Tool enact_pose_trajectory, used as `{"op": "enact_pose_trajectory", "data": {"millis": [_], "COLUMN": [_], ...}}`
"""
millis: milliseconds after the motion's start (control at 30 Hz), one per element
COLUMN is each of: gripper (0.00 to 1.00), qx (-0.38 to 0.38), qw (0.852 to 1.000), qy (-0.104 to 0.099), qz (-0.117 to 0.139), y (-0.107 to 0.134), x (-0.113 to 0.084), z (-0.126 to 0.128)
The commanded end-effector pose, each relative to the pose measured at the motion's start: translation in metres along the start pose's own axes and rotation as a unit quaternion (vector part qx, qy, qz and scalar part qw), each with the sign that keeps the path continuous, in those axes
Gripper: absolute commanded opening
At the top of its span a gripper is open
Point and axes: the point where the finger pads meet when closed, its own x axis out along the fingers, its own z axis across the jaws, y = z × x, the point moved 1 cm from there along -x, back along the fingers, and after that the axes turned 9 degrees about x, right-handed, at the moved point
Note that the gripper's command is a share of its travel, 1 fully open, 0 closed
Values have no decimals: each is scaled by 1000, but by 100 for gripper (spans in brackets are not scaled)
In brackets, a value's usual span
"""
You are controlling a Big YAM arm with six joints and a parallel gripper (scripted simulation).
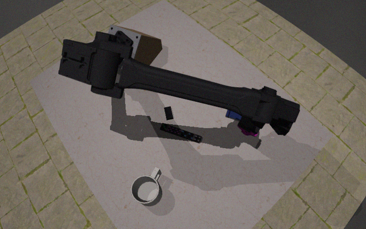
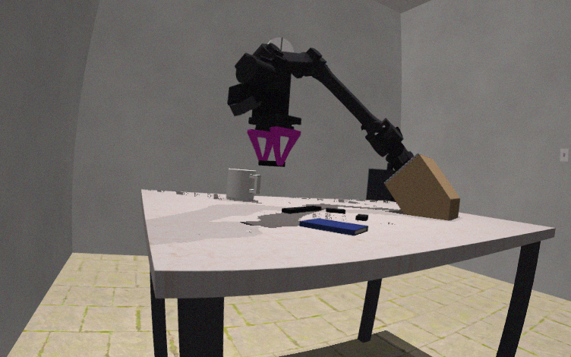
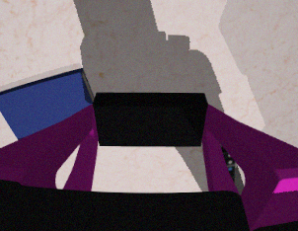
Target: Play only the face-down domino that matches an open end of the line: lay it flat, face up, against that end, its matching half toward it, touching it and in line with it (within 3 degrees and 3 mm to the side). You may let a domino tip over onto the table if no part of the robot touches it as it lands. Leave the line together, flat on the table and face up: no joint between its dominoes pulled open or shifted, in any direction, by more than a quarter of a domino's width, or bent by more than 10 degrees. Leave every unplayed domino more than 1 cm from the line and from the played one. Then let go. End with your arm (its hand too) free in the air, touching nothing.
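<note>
The line of dominoes [image 1: 181, 133] [image 2: 301, 210] lies face up and joined, with greenish pips at its left end and pale ones at its right in the top view. My gripper [image 2: 272, 161] [image 3: 150, 114] is shut on a plain black domino [image 2: 271, 164] [image 3: 150, 123], held by its ends high above the table; no pips show on it. A face-down domino [image 1: 168, 113] [image 2: 335, 210] lies close to the line's left part. Another domino [image 2: 361, 217] lies apart, hidden by the arm in the top view. Part of the line shows behind the right finger in the wrist view.
A blue book [image 1: 233, 114] [image 2: 332, 226] [image 3: 49, 106] lies partly under the arm in the top view. A mug [image 1: 146, 190] [image 2: 240, 184] stands on the other side of the line. The arm's wooden base block [image 1: 150, 48] [image 2: 425, 191] stands at the table's edge area.
</note>
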Motion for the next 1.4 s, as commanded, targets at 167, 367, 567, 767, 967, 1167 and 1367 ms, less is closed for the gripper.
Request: {"op": "enact_pose_trajectory", "data": {"millis": [167,367,567,767,967,1167,1367], "gripper": [51,51,51,51,51,51,51], "qx": [1,1,-3,-5,-5,3,-4], "qw": [1000,1000,995,982,982,961,936], "qy": [-1,-1,-14,-29,-29,-43,-54], "qz": [-16,-16,-96,-186,-186,-274,-346], "y": [-16,-16,-8,-14,-14,-6,-5], "x": [-18,-18,-12,-17,-17,-12,-13], "z": [-2,-2,-2,-4,-4,-3,-3]}}
